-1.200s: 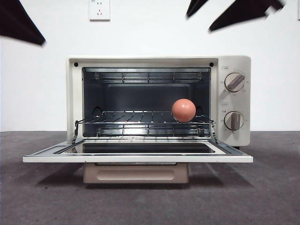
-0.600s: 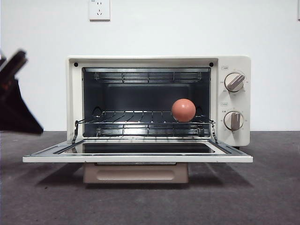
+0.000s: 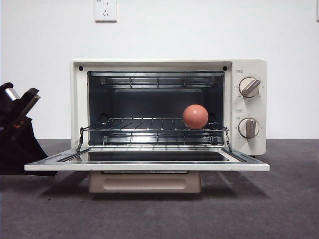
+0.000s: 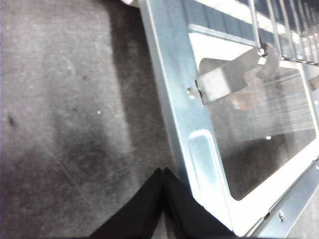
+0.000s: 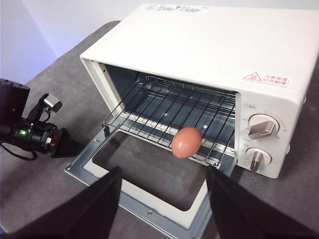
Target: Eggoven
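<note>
The cream toaster oven (image 3: pixel 169 65) (image 5: pixel 214 45) stands with its door (image 3: pixel 144 168) (image 5: pixel 149 214) folded down flat. The orange-brown egg (image 3: pixel 195 116) (image 5: pixel 187 142) rests on the wire rack (image 3: pixel 149 130), toward the right side. My left gripper (image 3: pixel 44 167) (image 4: pixel 163 174) (image 5: pixel 64 144) is shut and empty. It sits low over the table, just off the door's left edge (image 4: pixel 174 89). High above and in front of the oven, my right gripper (image 5: pixel 163 172) hangs open, holding nothing; the front view does not show it.
Two knobs (image 3: pixel 249 86) (image 3: pixel 247 128) sit on the oven's right panel. The beige handle (image 3: pixel 144 184) hangs under the open door. Behind the oven is a white wall with a socket (image 3: pixel 105 10). The table top (image 3: pixel 279 209) is dark grey.
The left gripper has come down from the upper left to table height beside the door's left edge. The right arm's dark tips have left the top of the front view.
</note>
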You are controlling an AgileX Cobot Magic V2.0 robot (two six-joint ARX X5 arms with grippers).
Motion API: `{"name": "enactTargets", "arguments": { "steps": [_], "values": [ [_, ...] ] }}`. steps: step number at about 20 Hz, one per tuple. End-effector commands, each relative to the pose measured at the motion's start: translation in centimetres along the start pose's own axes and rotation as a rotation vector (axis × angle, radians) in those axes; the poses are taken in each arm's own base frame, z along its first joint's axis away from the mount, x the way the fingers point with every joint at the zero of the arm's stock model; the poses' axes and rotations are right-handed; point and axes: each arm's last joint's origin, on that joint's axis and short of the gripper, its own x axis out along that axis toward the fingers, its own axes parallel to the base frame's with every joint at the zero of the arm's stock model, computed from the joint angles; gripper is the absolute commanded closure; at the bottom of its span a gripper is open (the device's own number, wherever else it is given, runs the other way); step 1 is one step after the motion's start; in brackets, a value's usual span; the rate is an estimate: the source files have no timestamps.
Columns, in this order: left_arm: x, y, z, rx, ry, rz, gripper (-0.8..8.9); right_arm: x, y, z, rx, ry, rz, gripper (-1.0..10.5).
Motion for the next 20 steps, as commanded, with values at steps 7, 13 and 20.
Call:
{"name": "enactTargets", "arguments": {
  "steps": [7,13,20],
  "values": [
    [-0.5,-1.6,3.0,-0.004,-0.166,-0.273,8.07,-0.2,0.2,0.5,-0.009,-0.019,0.008,6.7],
    [-1.9,-3.1,5.5,0.028,-0.352,-0.388,8.07,-0.2,0.2,0.4,-0.007,-0.015,0.014,6.7],
    [-3.2,-4.9,5.6,0.053,-0.359,-0.406,8.06,-0.2,0.0,-0.3,-0.001,0.058,-0.003,6.9]
  ]
}}
